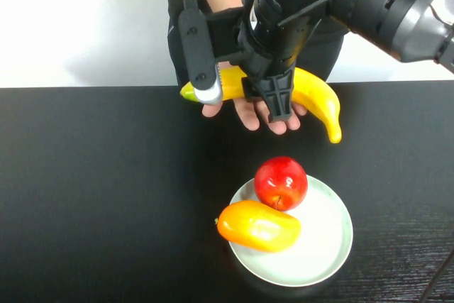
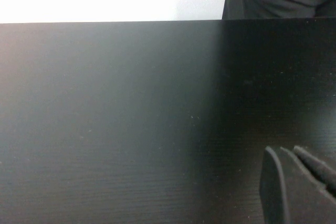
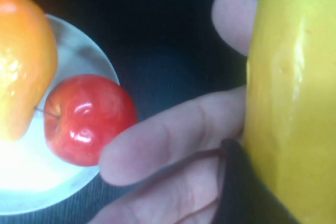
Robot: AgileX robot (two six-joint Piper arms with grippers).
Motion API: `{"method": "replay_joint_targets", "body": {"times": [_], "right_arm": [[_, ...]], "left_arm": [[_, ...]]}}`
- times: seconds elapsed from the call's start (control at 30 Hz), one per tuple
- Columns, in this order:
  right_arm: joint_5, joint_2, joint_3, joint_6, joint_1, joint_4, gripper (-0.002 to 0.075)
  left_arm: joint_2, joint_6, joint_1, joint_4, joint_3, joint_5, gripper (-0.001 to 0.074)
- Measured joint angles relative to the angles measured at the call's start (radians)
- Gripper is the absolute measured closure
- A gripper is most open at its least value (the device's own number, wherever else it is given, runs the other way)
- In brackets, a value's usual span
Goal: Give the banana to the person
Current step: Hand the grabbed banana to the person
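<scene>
The table (image 1: 106,196) is black, with a faint wood grain running across it, and its far edge meets a white wall. The one thing lying directly on it is a white plate (image 1: 323,253), round and shallow, near the front edge and off toward the robot's right. Around the plate the dark top is bare. In the left wrist view the same black top (image 2: 115,119) fills nearly everything. The right wrist view catches the plate's rim (image 3: 102,56) against the dark top. The right gripper (image 1: 278,108) hangs above the table beyond the plate, toward the far edge; the left gripper (image 2: 299,182) sits low over the table, away from the plate.
</scene>
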Motion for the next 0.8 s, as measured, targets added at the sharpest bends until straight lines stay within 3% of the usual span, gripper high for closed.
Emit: {"method": "replay_joint_targets", "body": {"times": [0.1,0.27,0.33,0.53,0.63,0.8], "right_arm": [[0.005,0.0,0.0,0.016,0.0,0.0,0.0512],[0.012,-0.013,0.0,0.033,0.0,-0.002,0.0197],[0.01,-0.02,0.0,0.033,0.0,-0.017,0.0151],[0.008,-0.058,-0.002,0.11,0.006,-0.021,0.0192],[0.031,-0.112,-0.002,0.231,0.015,-0.018,0.0248],[0.112,-0.213,0.006,0.549,0.019,-0.026,0.054]], "left_arm": [[0.0,0.0,0.0,0.0,0.0,0.0,0.0738],[0.0,0.0,0.0,0.0,0.0,0.0,0.0738],[0.0,0.0,0.0,0.0,0.0,0.0,0.0738],[0.0,0.0,0.0,0.0,0.0,0.0,0.0738],[0.0,0.0,0.0,0.0,0.0,0.0,0.0738],[0.0,0.0,0.0,0.0,0.0,0.0,0.0738]]}}
